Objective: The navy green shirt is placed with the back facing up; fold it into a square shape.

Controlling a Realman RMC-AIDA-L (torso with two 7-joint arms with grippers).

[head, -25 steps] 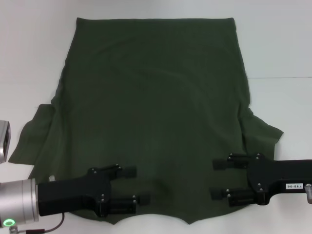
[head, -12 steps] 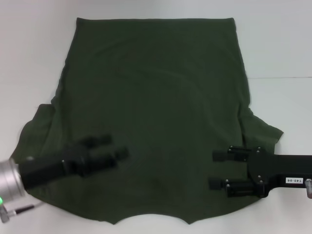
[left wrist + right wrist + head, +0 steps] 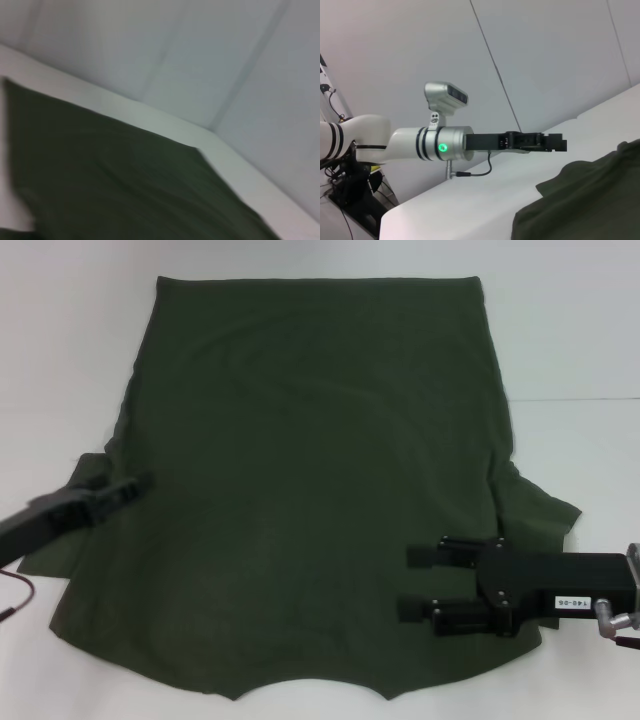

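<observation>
The navy green shirt (image 3: 320, 470) lies spread flat on the white table (image 3: 580, 340), plain side up, with its neckline at the near edge and its hem at the far side. My right gripper (image 3: 417, 582) hovers open over the shirt's near right part, beside the right sleeve (image 3: 540, 510), with nothing between its fingers. My left gripper (image 3: 133, 487) is low at the shirt's left edge, over the left sleeve (image 3: 60, 540). The right wrist view shows the left gripper (image 3: 556, 142) side-on above the table, with a shirt edge (image 3: 585, 200) below it. The left wrist view shows shirt cloth (image 3: 110, 185).
The white table extends around the shirt on all sides, widest at the far left (image 3: 60, 360) and the right. A pale wall (image 3: 545, 60) stands behind the table. A red cable (image 3: 12, 595) trails from the left arm.
My left arm has swung from the shirt's near left part out to the left sleeve and turned side-on. My right gripper has shifted slightly left and farther away, still open.
</observation>
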